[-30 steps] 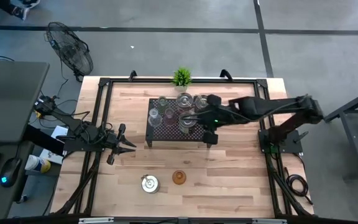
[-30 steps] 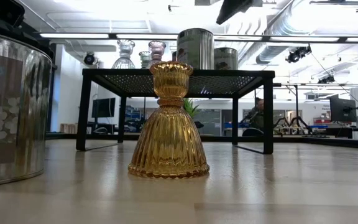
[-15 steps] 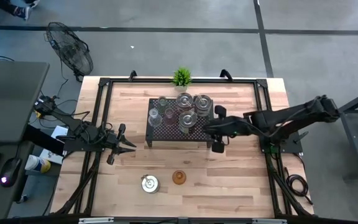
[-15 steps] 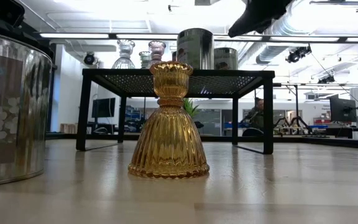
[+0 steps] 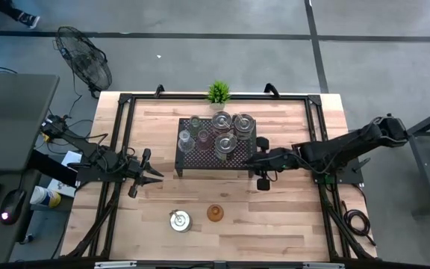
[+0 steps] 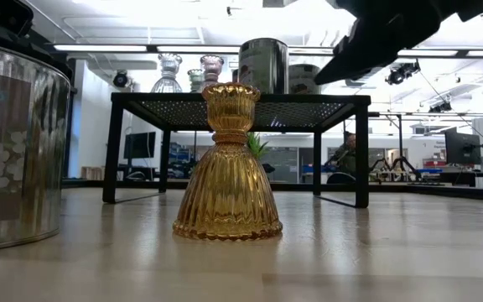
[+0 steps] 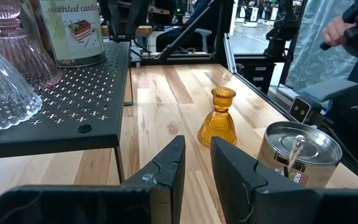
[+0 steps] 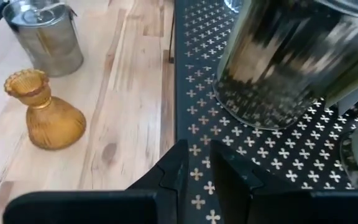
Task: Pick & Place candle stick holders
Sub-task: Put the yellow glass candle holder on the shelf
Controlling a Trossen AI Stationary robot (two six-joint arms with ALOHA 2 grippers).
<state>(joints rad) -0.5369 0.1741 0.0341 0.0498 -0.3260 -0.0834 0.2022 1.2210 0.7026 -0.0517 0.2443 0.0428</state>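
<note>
Candle stick holders: an amber glass holder [image 5: 214,213] stands upright on the bare wood near the table's front edge, with a shiny silver tin-like holder [image 5: 179,220] just beside it; several more, clear, pink and silver [image 5: 222,143], sit grouped on top of the black perforated rack [image 5: 192,161] at the table's middle
Right gripper [image 5: 260,162]: hangs at the rack's right end, above its edge, holding nothing; its fingers [image 8: 173,171] stand narrowly apart with a slim gap between them
Right arm pose: stretched above the rack's height and sloping down from its base at the table's right side, wrist pointing toward the rack
Left gripper [image 5: 146,172]: waits over the wood left of the rack, empty, fingers [image 7: 166,168] parted only a little
Step in hand, as I judge it: choosing the next holder to pick
Doing it well: spread the fingers wider before descending, come in square over one holder, and keep clear of its close neighbours so none is knocked over
</note>
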